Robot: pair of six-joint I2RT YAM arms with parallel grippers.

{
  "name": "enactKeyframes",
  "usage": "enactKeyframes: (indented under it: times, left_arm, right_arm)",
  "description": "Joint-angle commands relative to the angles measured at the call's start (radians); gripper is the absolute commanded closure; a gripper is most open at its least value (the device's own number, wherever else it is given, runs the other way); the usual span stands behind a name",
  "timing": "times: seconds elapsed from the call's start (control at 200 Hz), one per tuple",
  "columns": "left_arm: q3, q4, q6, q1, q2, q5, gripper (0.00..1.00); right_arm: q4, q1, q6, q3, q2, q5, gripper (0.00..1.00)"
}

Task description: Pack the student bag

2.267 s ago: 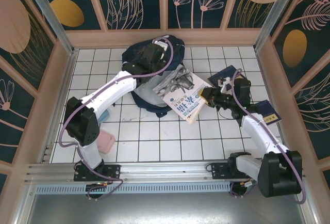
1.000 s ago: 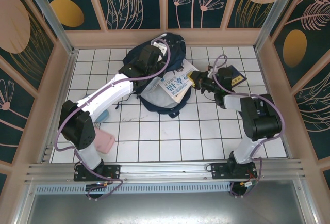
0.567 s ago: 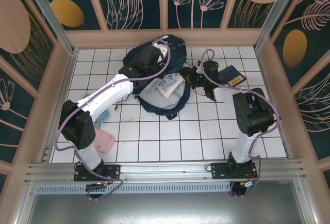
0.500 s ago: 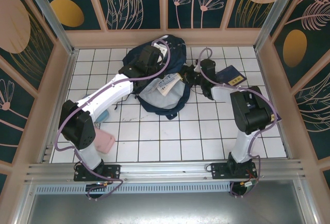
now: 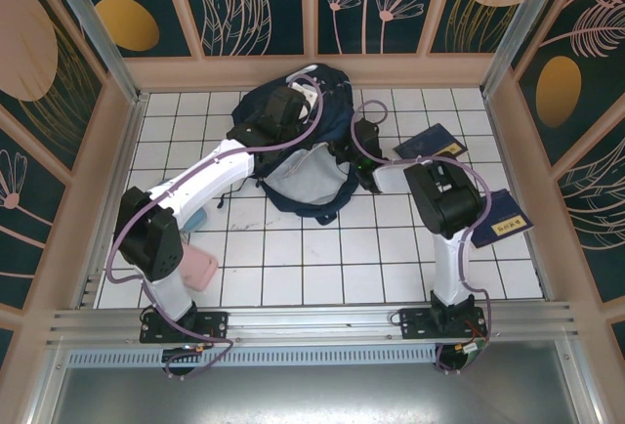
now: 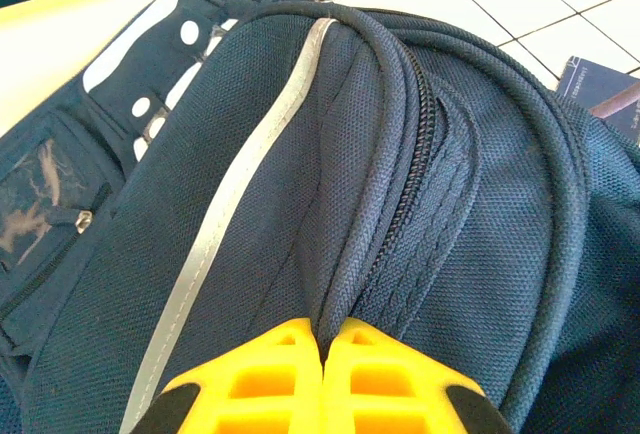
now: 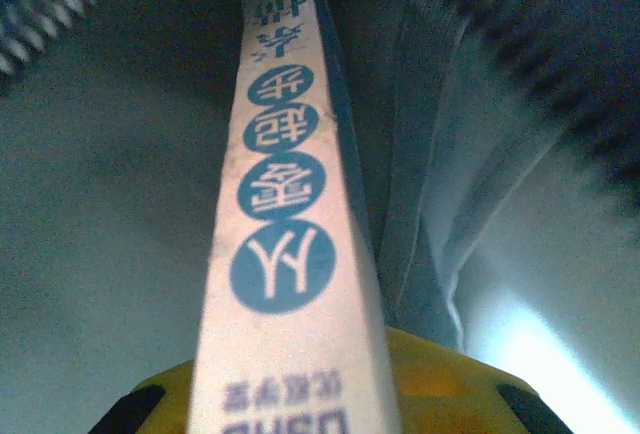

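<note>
- The large navy-blue fabric backpack point(image 5: 305, 178) is lying at the far middle of the white tiled table point(image 5: 293, 258), with its grey-lined mouth gaping open.
- The left gripper point(image 6: 322, 339) is pinching a fold of the backpack's top fabric between tightly closed yellow fingers.
- The right gripper point(image 7: 300, 394) is clamping a thin white-spined book point(image 7: 285, 214) printed with blue circles, and is holding it inside the backpack's opening.

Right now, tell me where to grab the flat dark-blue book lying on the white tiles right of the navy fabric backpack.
Pinch the dark-blue book by its far right edge, coming down from above. It lies flat on the tiled table, so only a thin edge offers itself, and that side looks freest: the right arm lies close by its near left corner.
</note>
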Motion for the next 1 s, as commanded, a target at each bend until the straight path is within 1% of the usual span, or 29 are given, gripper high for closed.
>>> enactKeyframes:
  times: [0.0,0.025,0.075,0.16,0.235,0.285,0.38,0.415,0.455,0.485,0.551,0.626,0.751,0.796,0.806,0.866,0.996]
  left_arm:
    - [0.045,0.116,-0.036,-0.007,-0.023,0.021,1.00]
    - [0.043,0.116,-0.036,-0.007,-0.022,0.016,1.00]
    - [0.038,0.118,-0.036,-0.006,-0.026,0.006,1.00]
    - [0.032,0.117,-0.040,-0.006,-0.028,-0.015,1.00]
    - [0.020,0.126,-0.045,-0.007,-0.030,-0.027,1.00]
    - [0.016,0.133,-0.049,-0.007,-0.030,-0.033,1.00]
    - [0.007,0.144,-0.061,-0.006,-0.024,-0.059,1.00]
    - [0.001,0.149,-0.064,-0.007,-0.023,-0.068,1.00]
    - [-0.006,0.154,-0.066,-0.006,-0.024,-0.074,1.00]
    - [-0.011,0.159,-0.067,-0.006,-0.024,-0.080,1.00]
    - [-0.017,0.162,-0.071,-0.007,-0.024,-0.090,1.00]
    - [-0.022,0.161,-0.070,-0.006,-0.026,-0.104,1.00]
    - [-0.045,0.162,-0.074,-0.006,-0.043,-0.153,1.00]
    - [-0.064,0.167,-0.084,-0.006,-0.043,-0.164,1.00]
    - [-0.069,0.168,-0.086,-0.006,-0.065,-0.166,1.00]
    - [-0.101,0.171,-0.098,-0.007,-0.095,-0.166,1.00]
    - [-0.188,0.167,-0.117,-0.006,-0.161,-0.185,1.00]
  right_arm:
    - [0.117,0.011,0.036,0.085,0.025,0.041,0.92]
    - [0.097,0.011,0.039,0.082,0.023,0.025,0.85]
    - [0.050,0.006,0.038,0.067,0.003,-0.006,0.67]
    - [0.008,-0.004,0.000,0.001,-0.061,-0.077,0.46]
    - [0.005,-0.009,-0.060,-0.064,-0.121,-0.157,0.37]
    - [-0.039,-0.008,-0.091,-0.099,-0.155,-0.191,0.32]
    - [-0.117,-0.013,-0.128,-0.172,-0.227,-0.234,0.28]
    - [-0.116,-0.017,-0.133,-0.213,-0.262,-0.250,0.26]
    - [-0.095,-0.018,-0.170,-0.250,-0.302,-0.275,0.25]
    - [-0.121,-0.017,-0.203,-0.267,-0.335,-0.281,0.25]
    - [-0.264,-0.019,-0.273,-0.284,-0.409,-0.255,0.24]
    - [-0.429,-0.025,-0.361,-0.314,-0.494,-0.184,0.25]
    - [-0.567,-0.033,-0.540,-0.373,-0.616,-0.055,0.26]
    - [-0.642,-0.060,-0.584,-0.357,-0.629,-0.019,0.26]
    - [-0.655,-0.069,-0.591,-0.353,-0.630,-0.015,0.26]
    - [-0.708,-0.135,-0.627,-0.329,-0.625,-0.014,0.28]
    - [-0.728,-0.277,-0.654,-0.271,-0.572,-0.036,0.28]
